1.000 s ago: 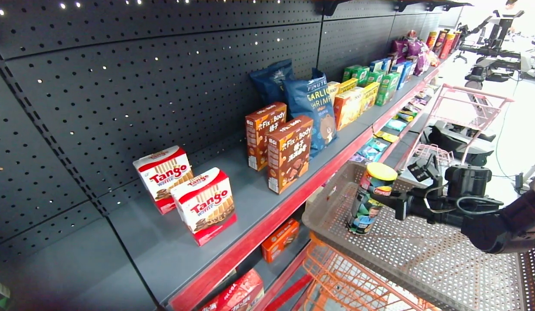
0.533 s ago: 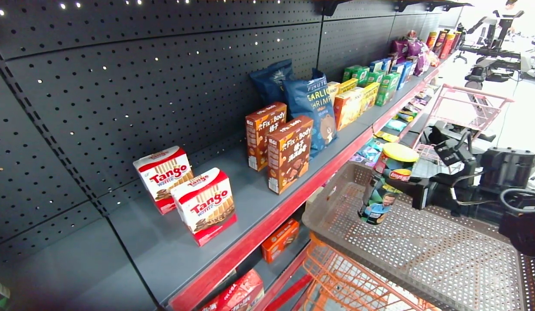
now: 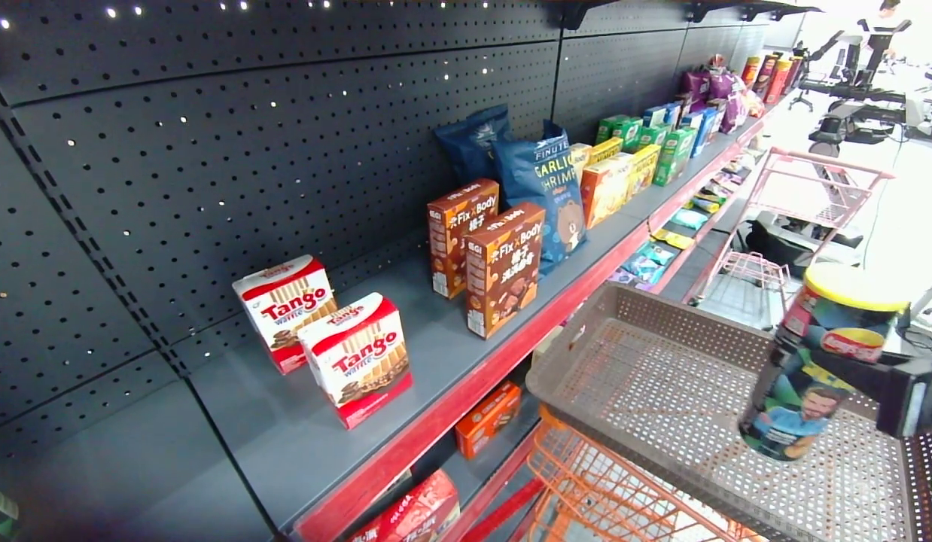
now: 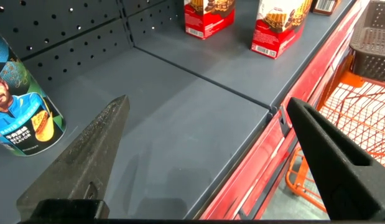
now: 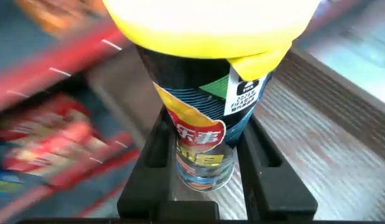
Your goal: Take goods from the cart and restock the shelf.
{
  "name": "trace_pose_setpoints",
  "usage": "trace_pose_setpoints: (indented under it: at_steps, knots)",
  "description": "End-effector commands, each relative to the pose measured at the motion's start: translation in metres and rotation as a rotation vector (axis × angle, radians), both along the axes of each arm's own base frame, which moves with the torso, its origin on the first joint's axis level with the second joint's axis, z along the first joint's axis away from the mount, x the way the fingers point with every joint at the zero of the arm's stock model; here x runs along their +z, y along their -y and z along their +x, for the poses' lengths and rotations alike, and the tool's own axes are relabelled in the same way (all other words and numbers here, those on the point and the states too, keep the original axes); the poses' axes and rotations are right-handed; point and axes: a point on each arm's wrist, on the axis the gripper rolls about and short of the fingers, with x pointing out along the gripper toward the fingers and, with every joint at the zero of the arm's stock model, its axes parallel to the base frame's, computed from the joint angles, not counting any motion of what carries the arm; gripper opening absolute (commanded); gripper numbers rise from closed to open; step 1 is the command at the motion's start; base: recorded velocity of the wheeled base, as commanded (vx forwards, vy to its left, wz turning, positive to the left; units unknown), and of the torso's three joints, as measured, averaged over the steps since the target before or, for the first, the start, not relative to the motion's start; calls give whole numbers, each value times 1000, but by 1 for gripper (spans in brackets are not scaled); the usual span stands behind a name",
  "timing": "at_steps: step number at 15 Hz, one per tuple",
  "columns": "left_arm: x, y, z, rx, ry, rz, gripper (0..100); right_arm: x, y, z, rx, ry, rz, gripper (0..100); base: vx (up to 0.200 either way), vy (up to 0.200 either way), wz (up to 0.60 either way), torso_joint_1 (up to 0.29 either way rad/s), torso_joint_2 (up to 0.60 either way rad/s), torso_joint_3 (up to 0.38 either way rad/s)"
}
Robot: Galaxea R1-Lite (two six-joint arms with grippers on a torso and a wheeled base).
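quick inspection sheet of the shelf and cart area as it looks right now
surface: grey shelf, bare board between and in front of the goods
job's things: chip can with yellow lid, tilted, over the cart basket; second can stands on the shelf
clutter: wafer boxes, brown boxes, blue bags, all upright
grippers: right hand shut on the chip can; left hand open over bare shelf, holding nothing
cables: nothing seen on shelf or basket
surroundings: pegboard behind; pink cart down the aisle
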Motion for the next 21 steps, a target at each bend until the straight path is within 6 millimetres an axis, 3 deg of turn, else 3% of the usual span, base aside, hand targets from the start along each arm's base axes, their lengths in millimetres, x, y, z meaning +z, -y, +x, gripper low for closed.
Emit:
trace_pose_setpoints:
  at_steps: [1, 6, 14, 21]
  knots:
    - [0, 0, 0, 0, 0, 0, 100, 16, 8, -54, -100, 126, -30, 0, 0, 0, 0, 0, 0, 0]
    - [0, 0, 0, 0, 0, 0, 100, 12, 8, -79, -73, 150, -23, 0, 0, 0, 480, -1, 4, 6]
    - [0, 0, 0, 0, 0, 0, 100, 9, 7, -79, -54, 141, -22, 0, 0, 0, 600, 2, 2, 3]
    - [0, 0, 0, 0, 0, 0, 100, 19, 0, -94, 177, 230, -35, 0, 0, 0, 0, 0, 0, 0]
